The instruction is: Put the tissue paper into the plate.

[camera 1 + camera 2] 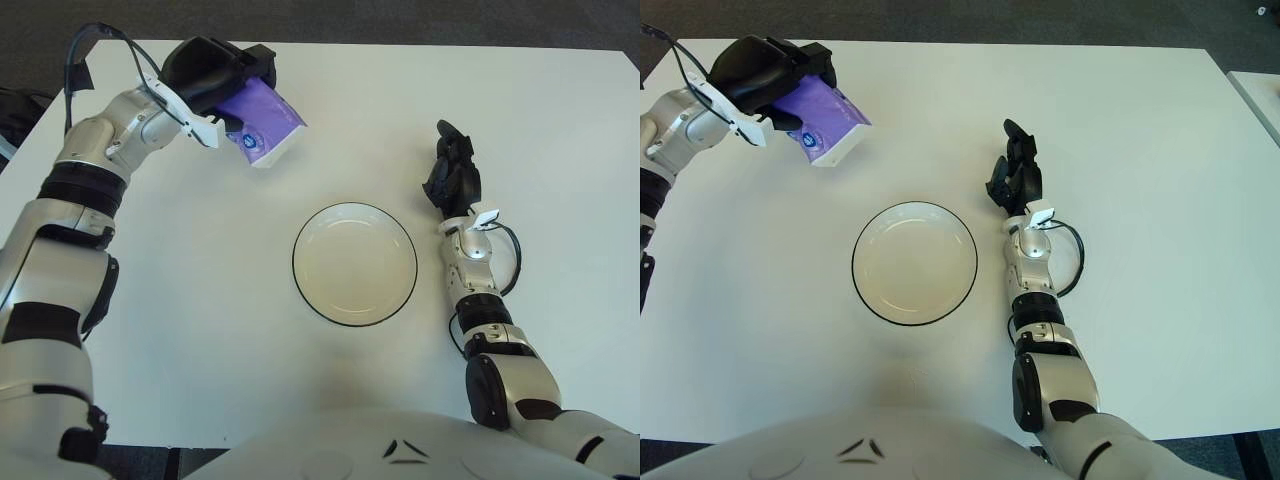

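Tissue pack (264, 125) — 1, in left hand (215, 72)

Tissue paper (262, 125) pack: purple wrapper, looks like thin plastic film, slight sheen, white end face. Plate (355, 263): glossy, smooth, cream inside with thin dark rim line, reads as glazed ceramic or hard plastic, can't tell which. Table (330, 110): matt white, smooth, no grain. Left hand (215, 72) near the far left corner: black matt plastic shell. Right hand (452, 172) just right of the plate: same black matt plastic. Forearms: silver satin shells, black rubbery cables. Floor beyond the far edge: dark, rough carpet texture.
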Action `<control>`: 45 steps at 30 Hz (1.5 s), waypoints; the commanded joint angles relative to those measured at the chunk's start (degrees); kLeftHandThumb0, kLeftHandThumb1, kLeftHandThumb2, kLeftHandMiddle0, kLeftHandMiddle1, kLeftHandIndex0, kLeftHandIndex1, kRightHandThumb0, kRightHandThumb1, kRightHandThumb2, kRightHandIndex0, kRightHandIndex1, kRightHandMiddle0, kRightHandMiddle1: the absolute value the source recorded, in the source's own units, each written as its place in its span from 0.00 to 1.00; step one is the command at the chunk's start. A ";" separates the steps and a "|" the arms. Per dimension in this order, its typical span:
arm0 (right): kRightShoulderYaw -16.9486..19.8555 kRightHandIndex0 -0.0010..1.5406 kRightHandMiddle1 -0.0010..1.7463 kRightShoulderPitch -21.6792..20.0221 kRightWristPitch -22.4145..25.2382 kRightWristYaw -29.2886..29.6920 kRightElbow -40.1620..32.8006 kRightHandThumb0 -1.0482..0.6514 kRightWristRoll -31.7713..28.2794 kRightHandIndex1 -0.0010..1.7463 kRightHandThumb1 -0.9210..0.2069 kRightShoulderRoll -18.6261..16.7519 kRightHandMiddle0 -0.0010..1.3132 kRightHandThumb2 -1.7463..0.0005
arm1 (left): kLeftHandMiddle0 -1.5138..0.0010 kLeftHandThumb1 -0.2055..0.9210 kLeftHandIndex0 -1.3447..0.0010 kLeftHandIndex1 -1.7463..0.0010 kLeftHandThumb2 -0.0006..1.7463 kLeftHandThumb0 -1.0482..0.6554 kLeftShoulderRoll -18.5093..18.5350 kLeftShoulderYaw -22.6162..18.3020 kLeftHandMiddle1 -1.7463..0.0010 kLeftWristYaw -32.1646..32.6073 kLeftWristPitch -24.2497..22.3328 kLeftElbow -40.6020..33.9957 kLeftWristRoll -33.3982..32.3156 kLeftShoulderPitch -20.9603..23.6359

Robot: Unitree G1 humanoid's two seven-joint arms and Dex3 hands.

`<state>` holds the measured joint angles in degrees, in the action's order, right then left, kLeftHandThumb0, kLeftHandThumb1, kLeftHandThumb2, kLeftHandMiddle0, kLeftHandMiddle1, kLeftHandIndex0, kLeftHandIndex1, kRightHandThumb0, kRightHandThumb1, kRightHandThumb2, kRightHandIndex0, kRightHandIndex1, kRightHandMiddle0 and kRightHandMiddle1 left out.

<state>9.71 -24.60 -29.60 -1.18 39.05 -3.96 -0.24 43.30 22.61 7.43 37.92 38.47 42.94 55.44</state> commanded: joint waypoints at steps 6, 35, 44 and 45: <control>0.74 0.15 0.35 8.50 5.29 0.75 9.62 0.25 -0.95 0.00 0.00 -1.48 0.00 0.52 | 0.43 0.12 0.47 0.01 1.00 0.61 1.74 -2.21 0.00 -2.61 -1.18 -5.14 -0.07 -1.95; 0.86 0.17 0.37 7.40 4.45 1.13 12.27 0.23 -0.91 0.01 0.00 -1.22 0.00 0.52 | 0.42 0.12 0.46 0.02 1.00 0.61 1.70 -7.15 0.00 -10.62 1.66 -21.53 -7.27 -6.90; 1.08 0.17 0.38 6.96 4.44 0.75 13.18 0.22 -1.21 0.01 0.00 -1.02 0.00 0.52 | 0.41 0.11 0.45 0.04 1.00 0.61 0.93 -8.27 0.00 -13.16 5.76 -26.01 -10.84 -8.40; 1.11 0.17 0.38 6.90 4.44 0.70 13.27 0.22 -1.24 0.01 0.00 -0.99 0.00 0.52 | 0.41 0.11 0.44 0.04 1.00 0.61 0.76 -8.34 0.00 -13.22 6.14 -26.13 -10.95 -8.42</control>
<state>9.91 -26.66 -30.84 -0.59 42.33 -3.95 0.24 44.03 15.73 -4.73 42.11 14.36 33.79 48.17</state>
